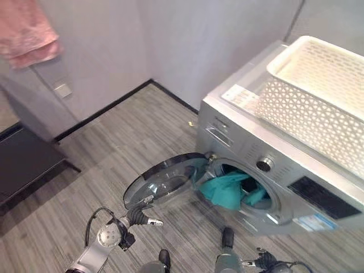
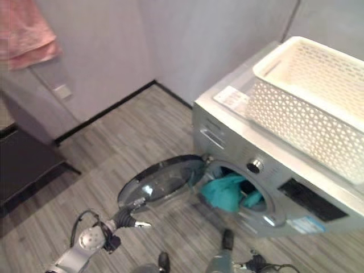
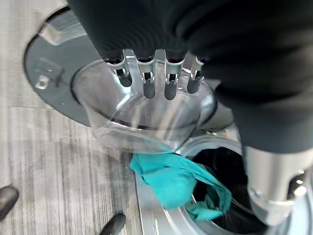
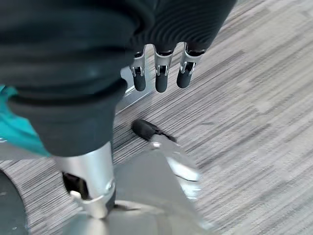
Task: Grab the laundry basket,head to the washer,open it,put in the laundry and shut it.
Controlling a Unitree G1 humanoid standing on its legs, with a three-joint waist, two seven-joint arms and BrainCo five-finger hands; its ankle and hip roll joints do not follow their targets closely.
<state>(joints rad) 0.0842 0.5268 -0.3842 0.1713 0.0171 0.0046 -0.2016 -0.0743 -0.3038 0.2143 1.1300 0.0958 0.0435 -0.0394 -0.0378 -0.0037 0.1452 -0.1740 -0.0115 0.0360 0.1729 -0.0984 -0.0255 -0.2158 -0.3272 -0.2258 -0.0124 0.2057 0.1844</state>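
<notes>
No print can be read; the washer (image 1: 273, 170) bears a white label (image 1: 234, 94) on its top, far left of the basket (image 1: 318, 96); a blue-and-white sticker (image 1: 314, 222) sits on its front, near right; both illegible.

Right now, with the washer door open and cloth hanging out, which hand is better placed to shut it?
Probably the left hand: it sits by the open door's edge, fingers straight. The right hand hangs low before the washer, away from the door. The teal cloth draping over the opening needs tucking in first.
</notes>
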